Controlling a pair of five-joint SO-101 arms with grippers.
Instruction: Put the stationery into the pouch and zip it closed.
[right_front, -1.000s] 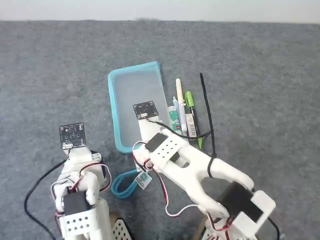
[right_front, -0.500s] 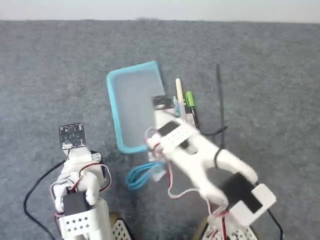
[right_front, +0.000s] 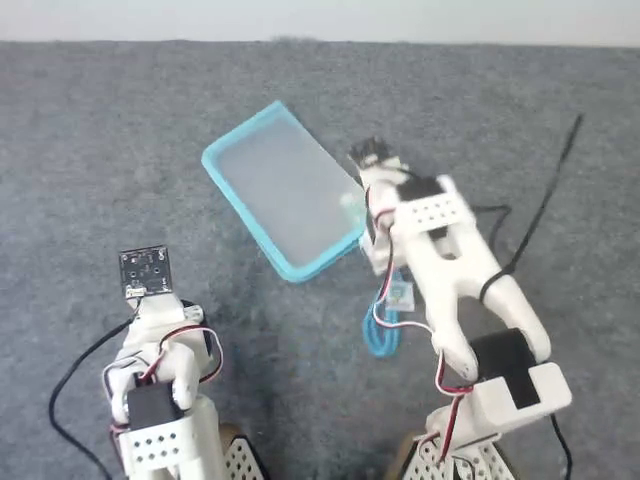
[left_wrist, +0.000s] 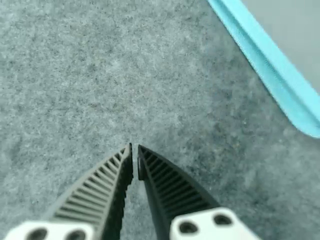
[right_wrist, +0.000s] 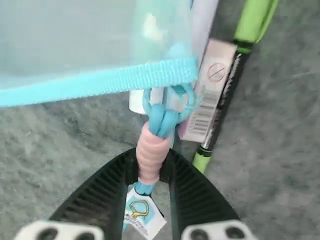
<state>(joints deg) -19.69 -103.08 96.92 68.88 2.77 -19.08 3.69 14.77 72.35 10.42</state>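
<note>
The pouch (right_front: 285, 200) lies flat on the carpet, a pale translucent rectangle bound in teal. Its long axis runs on a slant, from the far end on the left arm's side to the near end under the right arm. At that near corner its pink zip pull (right_wrist: 151, 150) hangs off the teal edge band on a knot of blue cord. The right gripper (right_wrist: 150, 159) is closed narrowly on it, one finger on each side. From the pull, the band runs off along the pouch's side, and I judge that to be the line any zip travel must follow. I cannot tell whether the mouth is open.

The stationery is outside the pouch, just beside the same corner. A white labelled pen (right_wrist: 210, 95) touches the pouch's edge there, and a green marker (right_wrist: 252, 20) lies along its outer side. Both point roughly along the pouch's length. The right arm is much the nearer to them, though its grip is taken up by the pull.

A loop of blue cord (right_front: 382, 335) and a small paper tag (right_wrist: 142, 212) trail from the pull, away from the pouch. The left gripper (left_wrist: 134, 150) sits well apart from the pouch's long side with its fingers pressed together, holding nothing.

All of this rests on grey carpet (right_front: 120, 130), with a black cable (right_front: 545, 200) beyond the right arm.
</note>
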